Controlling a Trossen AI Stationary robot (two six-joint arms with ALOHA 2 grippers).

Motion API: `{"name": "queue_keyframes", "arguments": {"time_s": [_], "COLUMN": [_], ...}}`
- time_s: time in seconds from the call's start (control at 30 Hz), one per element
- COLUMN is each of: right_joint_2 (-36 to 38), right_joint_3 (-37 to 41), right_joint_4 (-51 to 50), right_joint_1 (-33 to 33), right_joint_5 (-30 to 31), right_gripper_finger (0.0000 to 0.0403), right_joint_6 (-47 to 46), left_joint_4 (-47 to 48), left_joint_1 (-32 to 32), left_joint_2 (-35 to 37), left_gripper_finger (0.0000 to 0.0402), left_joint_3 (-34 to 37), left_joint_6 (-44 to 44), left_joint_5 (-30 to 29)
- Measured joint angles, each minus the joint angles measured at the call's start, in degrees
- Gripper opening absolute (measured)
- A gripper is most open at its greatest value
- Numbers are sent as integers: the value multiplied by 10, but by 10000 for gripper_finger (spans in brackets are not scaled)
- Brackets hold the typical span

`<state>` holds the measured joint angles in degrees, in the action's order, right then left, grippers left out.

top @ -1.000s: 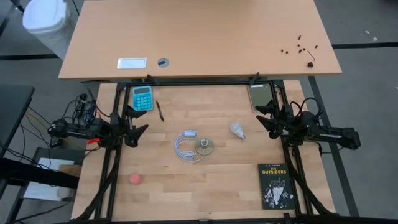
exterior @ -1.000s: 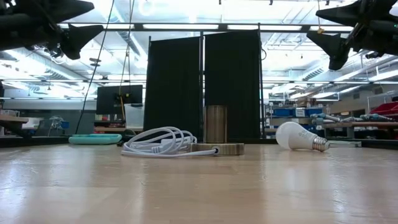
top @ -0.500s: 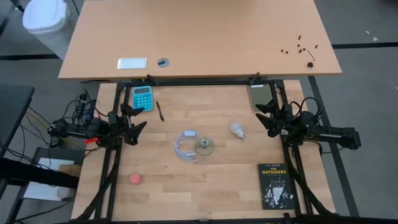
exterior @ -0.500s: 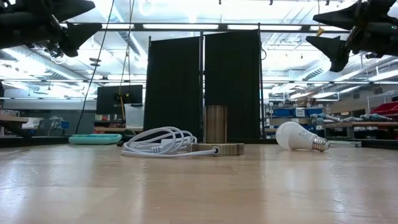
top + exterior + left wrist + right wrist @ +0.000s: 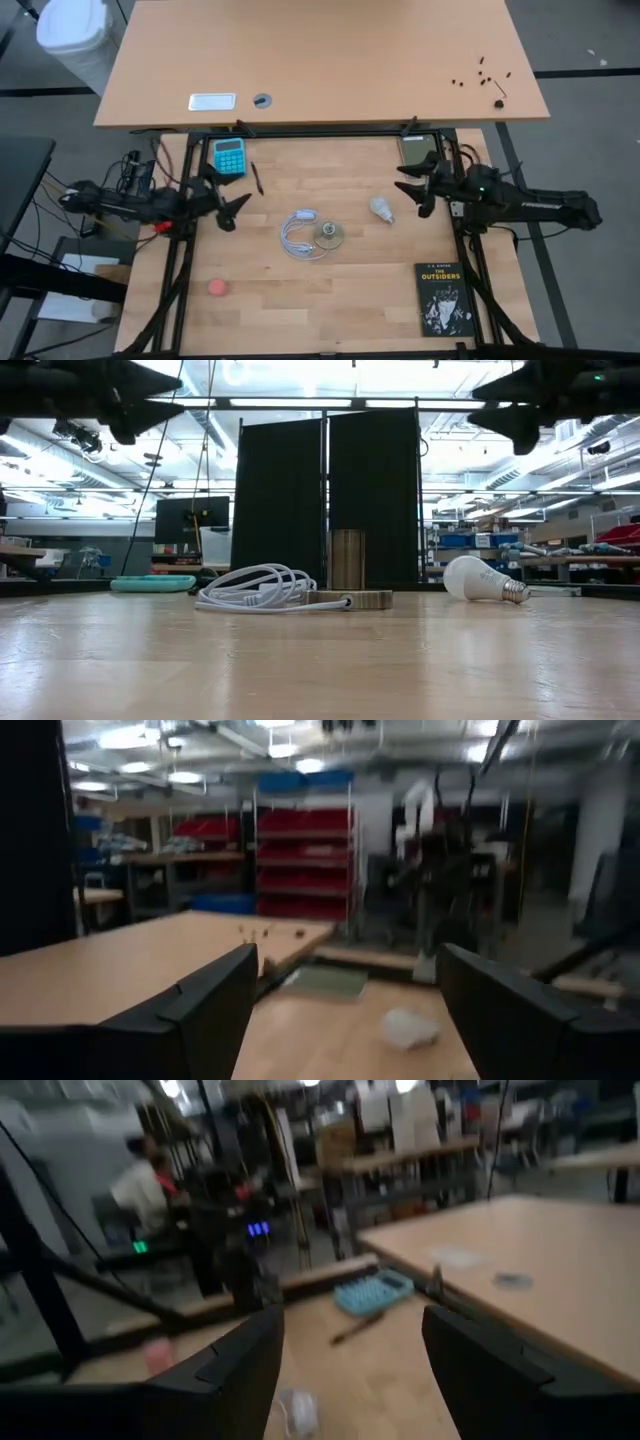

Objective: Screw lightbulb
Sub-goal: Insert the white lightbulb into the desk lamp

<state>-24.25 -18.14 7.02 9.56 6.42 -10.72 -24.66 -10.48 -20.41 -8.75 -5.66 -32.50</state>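
I see the bulb (image 5: 380,208) lying on its side on the table (image 5: 330,290), right of the socket (image 5: 330,236). My right gripper (image 5: 413,189) hovers near it, fingers apart, empty. My left gripper (image 5: 229,198) waits wide open, holding nothing.

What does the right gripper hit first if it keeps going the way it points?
Probably the lightbulb: the right gripper, open, points across the table toward it. It rides high, so it might pass over.

lightbulb (image 5: 380,208) lying on tabletop (image 5: 330,290) right of socket disc (image 5: 329,235) | cord (image 5: 297,236) lying left of disc | book (image 5: 443,298) sitting front-right
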Motion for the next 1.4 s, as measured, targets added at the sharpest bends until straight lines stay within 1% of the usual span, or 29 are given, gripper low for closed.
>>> {"name": "queue_keyframes", "arguments": {"time_s": [0.13, 0.27, 0.33, 0.5, 0.7, 0.8, 0.97, 1.1, 1.17, 1.23, 1.4], "right_joint_2": [-66, -112, -128, -157, -196, -217, -252, -276, -289, -306, -362], "right_joint_3": [-39, -72, -90, -147, -217, -245, -282, -303, -303, -303, -303], "right_joint_4": [-27, -54, -75, -188, -305, -356, -441, -507, -522, -524, -492], "right_joint_1": [0, 0, 0, -1, -2, -2, -2, -2, -3, -9, -58], "right_joint_5": [0, 0, 0, 0, -9, -20, -20, -47, -74, -95, -74], "right_gripper_finger": [252, 253, 252, 247, 247, 247, 247, 247, 247, 247, 247], "right_joint_6": [2, 1, 2, 4, -2, -17, -47, -74, -89, -96, -101], "left_joint_4": [-38, -88, -114, -149, -191, -187, -174, -127, -127, -128, -136], "left_joint_1": [0, 0, 0, 0, 0, 0, 0, 0, 0, 0, 0], "left_joint_2": [-85, -164, -201, -285, -380, -434, -526, -584, -615, -640, -703], "left_gripper_finger": [307, 307, 307, 307, 307, 307, 307, 307, 307, 307, 307], "left_joint_3": [0, 0, -1, -1, -5, -31, -96, -145, -164, -178, -197], "left_joint_6": [2, 1, 20, 77, 116, 132, 121, 126, 134, 135, 157], "left_joint_5": [-6, -9, -17, -20, -8, -1, 28, 71, 94, 101, 101]}}
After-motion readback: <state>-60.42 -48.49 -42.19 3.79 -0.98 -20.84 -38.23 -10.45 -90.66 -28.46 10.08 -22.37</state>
